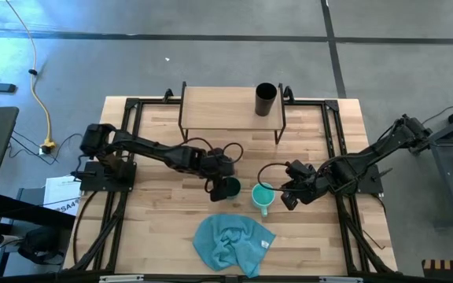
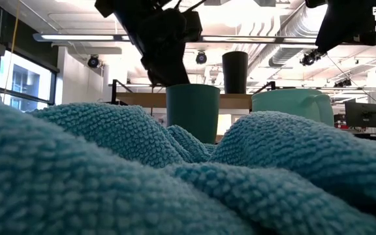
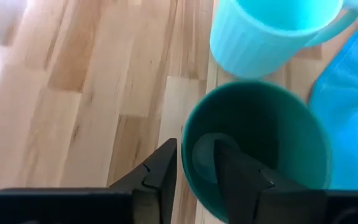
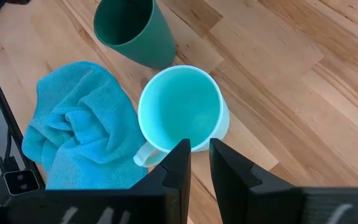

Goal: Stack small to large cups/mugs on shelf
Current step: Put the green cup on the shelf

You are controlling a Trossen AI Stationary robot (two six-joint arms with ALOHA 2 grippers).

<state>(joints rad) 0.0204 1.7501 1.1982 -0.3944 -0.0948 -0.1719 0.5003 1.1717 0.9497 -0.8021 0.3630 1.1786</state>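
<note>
Overhead, table-level, two wrist views

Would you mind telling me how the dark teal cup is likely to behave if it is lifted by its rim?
The teal cup looks rigid and thin-walled, so probably light. Its smooth wall may slip, since the left end effector straddles only one side of the rim. It tapers toward its base, so an off-centre lift could tilt it toward the mug beside it.
</note>
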